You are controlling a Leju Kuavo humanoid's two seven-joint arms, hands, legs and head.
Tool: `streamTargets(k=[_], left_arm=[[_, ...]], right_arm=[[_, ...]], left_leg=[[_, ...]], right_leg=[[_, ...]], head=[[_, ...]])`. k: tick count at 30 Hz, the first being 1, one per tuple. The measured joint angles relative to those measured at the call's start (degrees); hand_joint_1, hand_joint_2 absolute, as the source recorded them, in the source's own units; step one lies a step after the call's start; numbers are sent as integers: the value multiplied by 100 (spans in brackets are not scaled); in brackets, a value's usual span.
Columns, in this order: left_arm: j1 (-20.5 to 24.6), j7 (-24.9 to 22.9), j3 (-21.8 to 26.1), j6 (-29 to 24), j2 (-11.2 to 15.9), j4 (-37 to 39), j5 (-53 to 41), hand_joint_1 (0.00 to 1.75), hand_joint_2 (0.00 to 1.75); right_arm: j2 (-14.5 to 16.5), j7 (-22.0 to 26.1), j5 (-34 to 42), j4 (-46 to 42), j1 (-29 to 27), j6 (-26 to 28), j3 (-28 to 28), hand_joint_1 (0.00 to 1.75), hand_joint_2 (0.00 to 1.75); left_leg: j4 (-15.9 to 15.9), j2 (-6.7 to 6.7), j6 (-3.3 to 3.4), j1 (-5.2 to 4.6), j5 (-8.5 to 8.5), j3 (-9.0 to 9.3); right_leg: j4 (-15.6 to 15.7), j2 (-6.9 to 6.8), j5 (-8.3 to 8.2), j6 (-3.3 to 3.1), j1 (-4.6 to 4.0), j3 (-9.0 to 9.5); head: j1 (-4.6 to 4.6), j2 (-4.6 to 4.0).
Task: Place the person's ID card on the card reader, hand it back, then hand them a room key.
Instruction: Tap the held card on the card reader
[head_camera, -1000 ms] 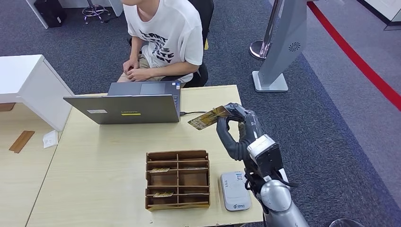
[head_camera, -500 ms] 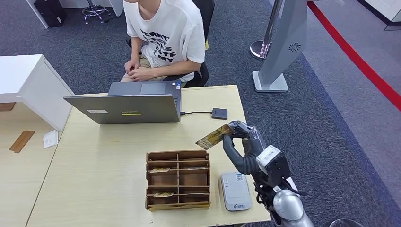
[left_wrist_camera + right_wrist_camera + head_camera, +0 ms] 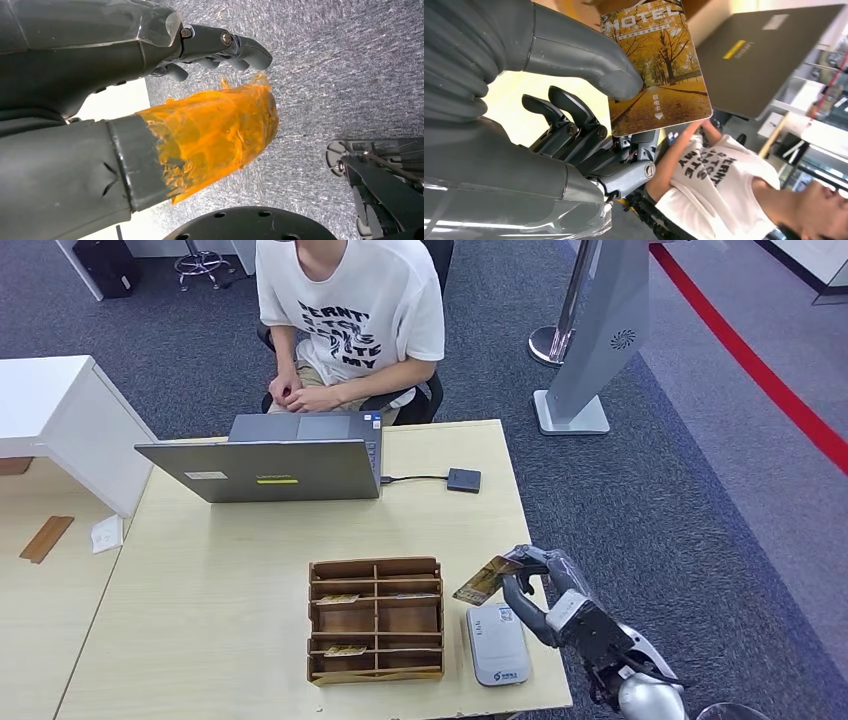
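My right hand (image 3: 537, 587) pinches a yellow card (image 3: 486, 579) between thumb and fingers, near the table's front right edge. The card hangs tilted just above the far end of the white card reader (image 3: 497, 644). In the right wrist view the card (image 3: 659, 70) carries autumn trees and the word "HOTEL", with the thumb (image 3: 589, 55) pressed on its face. A person (image 3: 350, 315) in a white T-shirt sits behind the table, hands together in the lap. My left hand (image 3: 200, 90) hangs over grey carpet, holding nothing, fingers apart from the orange-wrapped thumb.
A wooden compartment box (image 3: 376, 566) with two cards (image 3: 339, 598) in it stands left of the reader. A grey laptop (image 3: 262, 470) sits at the table's far side, wired to a small black box (image 3: 463, 480). A grey stand (image 3: 590, 340) rises at the right.
My right hand has drawn back and down with the card, from near the laptop to above the card reader. The person has shifted slightly in the chair.
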State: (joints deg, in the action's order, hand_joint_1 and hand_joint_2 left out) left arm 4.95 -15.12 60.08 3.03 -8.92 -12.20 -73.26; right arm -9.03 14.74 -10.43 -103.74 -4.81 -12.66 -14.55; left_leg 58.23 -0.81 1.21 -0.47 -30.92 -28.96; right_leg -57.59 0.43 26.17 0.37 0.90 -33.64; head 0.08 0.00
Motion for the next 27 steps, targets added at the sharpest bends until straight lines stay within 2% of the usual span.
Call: streamTargets(k=[7,19,27], left_arm=[[0,2,2,-8,22,0,1,0,0],[0,4,2,-10,29,0,6,0,0],[2,12,8,-31,31,0,9,0,0]], right_arm=[[-142,-29,-79,47,3,-43,-4,175,175],[-217,-53,-170,61,15,-71,-24,175,175],[-323,-168,-354,312,288,-152,-256,175,175]], left_leg=[[0,0,0,1,0,0],[0,0,0,0,0,-1],[0,-2,0,0,1,1]], right_leg=[[0,0,0,0,0,0],[0,0,0,0,1,1],[0,-1,0,0,1,3]], head=[[0,0],[0,0],[0,0]])
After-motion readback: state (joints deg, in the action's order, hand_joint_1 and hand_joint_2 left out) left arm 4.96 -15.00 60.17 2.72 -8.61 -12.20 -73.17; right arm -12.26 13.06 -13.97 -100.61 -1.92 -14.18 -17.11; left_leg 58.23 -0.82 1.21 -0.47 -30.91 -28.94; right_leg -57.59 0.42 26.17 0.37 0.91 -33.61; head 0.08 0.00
